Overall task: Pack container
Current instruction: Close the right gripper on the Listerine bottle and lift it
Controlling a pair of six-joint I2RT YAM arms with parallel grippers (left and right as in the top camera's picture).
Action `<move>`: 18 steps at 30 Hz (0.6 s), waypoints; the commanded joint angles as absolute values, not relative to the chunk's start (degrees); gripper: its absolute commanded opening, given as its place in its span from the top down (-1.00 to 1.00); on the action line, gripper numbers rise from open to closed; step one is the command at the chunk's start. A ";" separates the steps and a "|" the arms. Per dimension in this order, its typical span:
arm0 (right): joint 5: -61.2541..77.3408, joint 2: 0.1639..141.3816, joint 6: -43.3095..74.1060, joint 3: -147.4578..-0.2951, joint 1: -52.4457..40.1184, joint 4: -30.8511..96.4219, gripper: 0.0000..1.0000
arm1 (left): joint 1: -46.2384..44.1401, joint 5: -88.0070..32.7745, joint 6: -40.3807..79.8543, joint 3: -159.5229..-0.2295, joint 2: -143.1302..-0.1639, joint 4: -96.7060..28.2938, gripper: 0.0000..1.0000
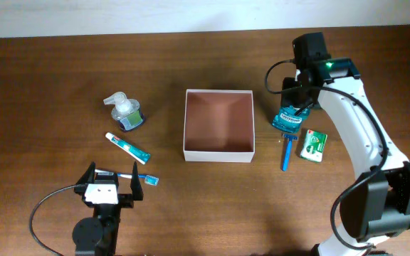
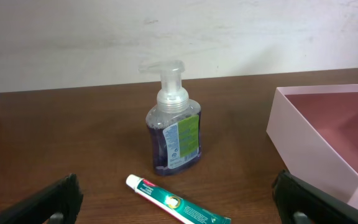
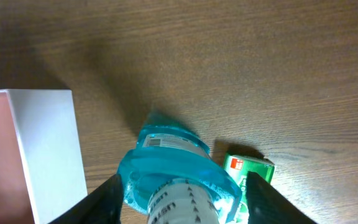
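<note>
The container, a square white-walled box with a pinkish-brown inside, sits mid-table and holds nothing. It also shows in the left wrist view and the right wrist view. My right gripper is open, its fingers straddling the shoulders of an upright blue mouthwash bottle just right of the container. My left gripper is open and empty near the front edge. A green toothpaste tube lies just ahead of it.
A clear pump soap bottle stands left of the container. A toothbrush lies by my left gripper. A blue razor and a green box lie right of the container.
</note>
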State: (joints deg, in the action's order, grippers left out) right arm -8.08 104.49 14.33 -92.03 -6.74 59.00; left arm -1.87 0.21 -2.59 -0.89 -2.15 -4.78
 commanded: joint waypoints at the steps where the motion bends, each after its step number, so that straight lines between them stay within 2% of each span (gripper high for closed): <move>1: -8.29 105.27 14.48 -92.90 -6.63 59.02 0.00 | -2.09 0.32 -2.22 -0.58 -1.93 -4.82 -0.99; 13: -9.56 105.23 14.46 -92.92 -6.63 59.18 0.54 | -2.09 0.34 -2.22 -0.58 -1.93 -4.80 -0.99; 18: -9.74 104.62 14.41 -92.92 -6.63 59.31 0.58 | -2.09 0.34 -2.22 -0.58 -1.93 -4.80 -0.99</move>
State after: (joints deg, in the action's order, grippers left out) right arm -7.99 104.88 14.72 -92.05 -6.74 58.89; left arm -1.87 0.21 -2.59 -0.89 -2.15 -4.78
